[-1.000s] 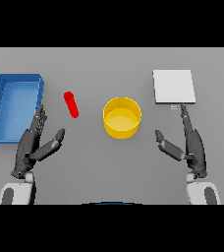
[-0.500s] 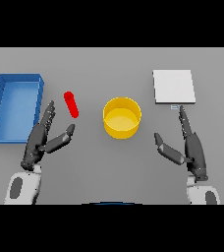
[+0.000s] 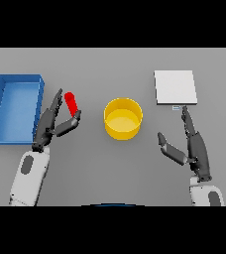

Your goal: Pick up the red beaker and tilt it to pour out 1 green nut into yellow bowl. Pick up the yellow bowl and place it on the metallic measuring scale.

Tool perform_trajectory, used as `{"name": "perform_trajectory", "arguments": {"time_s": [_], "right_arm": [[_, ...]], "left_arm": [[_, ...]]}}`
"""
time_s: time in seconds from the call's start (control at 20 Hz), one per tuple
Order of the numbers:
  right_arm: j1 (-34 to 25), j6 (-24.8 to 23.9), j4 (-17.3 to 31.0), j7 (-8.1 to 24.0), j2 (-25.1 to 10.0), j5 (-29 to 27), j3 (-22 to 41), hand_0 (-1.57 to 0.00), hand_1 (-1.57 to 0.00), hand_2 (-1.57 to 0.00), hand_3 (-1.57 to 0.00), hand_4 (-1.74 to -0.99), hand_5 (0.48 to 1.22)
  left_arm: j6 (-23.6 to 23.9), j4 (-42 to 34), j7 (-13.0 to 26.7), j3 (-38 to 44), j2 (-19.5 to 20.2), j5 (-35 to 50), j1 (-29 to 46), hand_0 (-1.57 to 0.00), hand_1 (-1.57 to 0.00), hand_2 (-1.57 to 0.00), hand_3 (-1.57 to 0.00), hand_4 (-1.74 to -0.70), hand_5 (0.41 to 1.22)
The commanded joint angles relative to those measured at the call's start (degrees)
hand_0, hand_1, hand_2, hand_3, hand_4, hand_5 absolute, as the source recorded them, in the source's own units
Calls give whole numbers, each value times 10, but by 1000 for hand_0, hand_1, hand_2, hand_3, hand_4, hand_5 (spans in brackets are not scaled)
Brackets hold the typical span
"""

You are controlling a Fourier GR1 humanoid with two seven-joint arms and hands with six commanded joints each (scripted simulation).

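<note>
The red beaker [image 3: 71, 103] is a small red cylinder standing upright on the grey table left of centre. My left hand [image 3: 50, 124] is open right beside it, fingers straight along its left side and the thumb reaching across its near side. The yellow bowl [image 3: 123, 118] stands in the middle of the table. I cannot see a green nut. The metallic measuring scale [image 3: 175, 87] is a pale square plate at the back right. My right hand [image 3: 193, 146] rests open just in front of the scale, fingertips near its front edge.
A blue open bin [image 3: 15, 106] sits at the left edge, close to my left forearm.
My left hand has moved forward and right, up to the red beaker. The right hand has shifted only slightly.
</note>
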Motion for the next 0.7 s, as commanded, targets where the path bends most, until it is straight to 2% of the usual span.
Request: {"name": "perform_trajectory", "arguments": {"time_s": [0.0,0.3,0.45,0.65], "right_arm": [[-5,0,2,13,0,-2,-2,1,1,1,1,-1267,635],[1,4,-3,10,-2,-3,-1,1,1,1,1,-1271,646],[-5,2,-1,16,3,-9,-4,1,1,1,1,-1269,642],[-13,2,10,16,-7,-15,-16,1,1,1,1,-1269,640]], "left_arm": [[1,13,-6,2,-2,0,-12,1,1,1,1,-1276,680],[11,80,-19,10,-6,-9,-67,1,1,1,1,-1297,690],[10,108,-8,21,-5,-4,-97,1,1,1,1,-1289,683],[0,144,-30,32,-4,6,-117,1,1,1,1,-1309,688]]}}
